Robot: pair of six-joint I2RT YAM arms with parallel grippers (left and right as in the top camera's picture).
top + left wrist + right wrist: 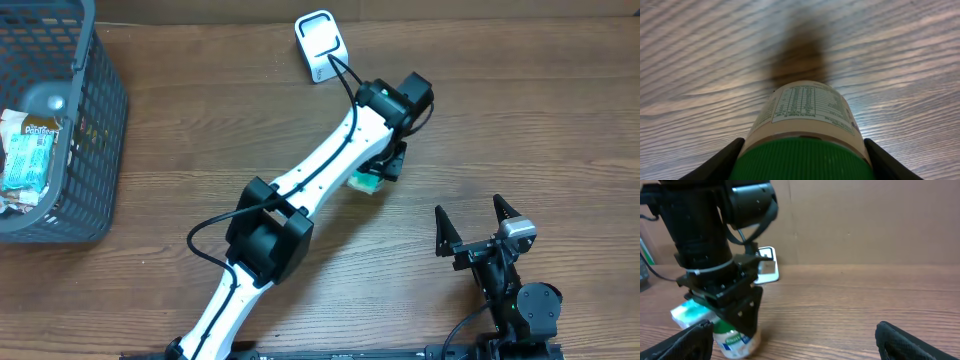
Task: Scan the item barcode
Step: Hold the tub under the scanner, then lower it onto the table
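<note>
Bottle (807,117) between left fingers (717,164), green cap up, base toward table (695,55).

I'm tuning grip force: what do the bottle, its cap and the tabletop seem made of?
Bottle: probably smooth white plastic, with a printed label. Cap: green plastic, matte, with fine ribbing. Tabletop: wood or wood-look laminate, judging by the brown grain lines.

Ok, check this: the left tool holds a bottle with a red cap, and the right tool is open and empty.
The cap is green, not red; the left wrist view shows it. The left tool does hold the bottle, and the right tool is open and empty.
</note>
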